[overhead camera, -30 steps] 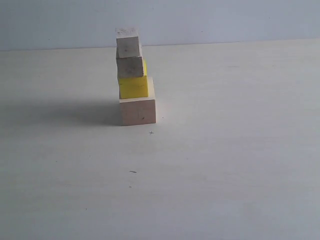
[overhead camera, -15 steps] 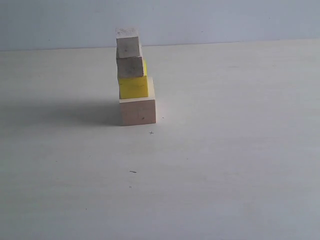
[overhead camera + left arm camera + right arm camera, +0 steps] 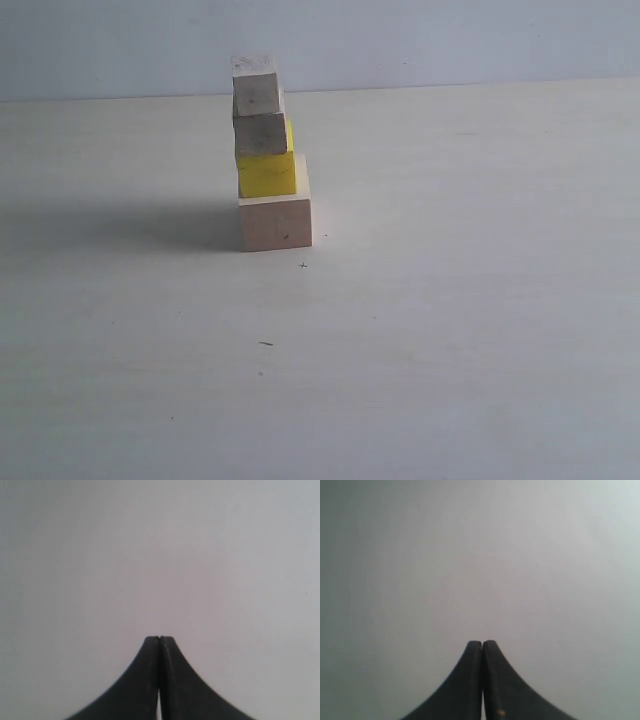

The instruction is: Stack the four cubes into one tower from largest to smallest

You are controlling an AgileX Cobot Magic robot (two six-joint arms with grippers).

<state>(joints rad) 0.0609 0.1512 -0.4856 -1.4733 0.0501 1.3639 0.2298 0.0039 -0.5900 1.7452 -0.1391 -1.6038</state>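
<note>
- Pale wood, matte and faintly pinkish, makes up the largest cube (image 3: 276, 224), which sits flat on the tabletop (image 3: 450, 300) as the base of the tower (image 3: 268, 160).
- The yellow cube (image 3: 267, 175) rests on it, bright and evenly coloured, with crisp square edges.
- Above that is the third cube (image 3: 262, 134), of greyer, duller wood with a slightly rough face.
- The top cube (image 3: 256, 93) crowns the pile. It is pale wood with a lighter upper face and a few dark flecks.
- The tower's long axis runs straight up from the tabletop. All four cubes sit upright, each flat on the one below.
- Their left edges line up closely, so each lower cube shows a bare strip of its top on the right, widest on the base.
- The tower stands left of centre in the exterior view, toward the far side of the tabletop and near the pale blue-grey wall (image 3: 450, 40).
- A soft shadow (image 3: 120, 225) stretches to the left from the base.
- The tabletop is smooth and off-white, with tiny dark marks (image 3: 265, 343) in front of the tower.
- The left end effector (image 3: 159, 639) has smooth, black, curved fingers pressed together with nothing between them, over a plain pale surface.
- The right end effector (image 3: 482, 642) is likewise closed tip to tip and empty. One finger carries a small orange speck (image 3: 501, 712).
- Neither end effector appears in the exterior view, and both are away from the tower.
</note>
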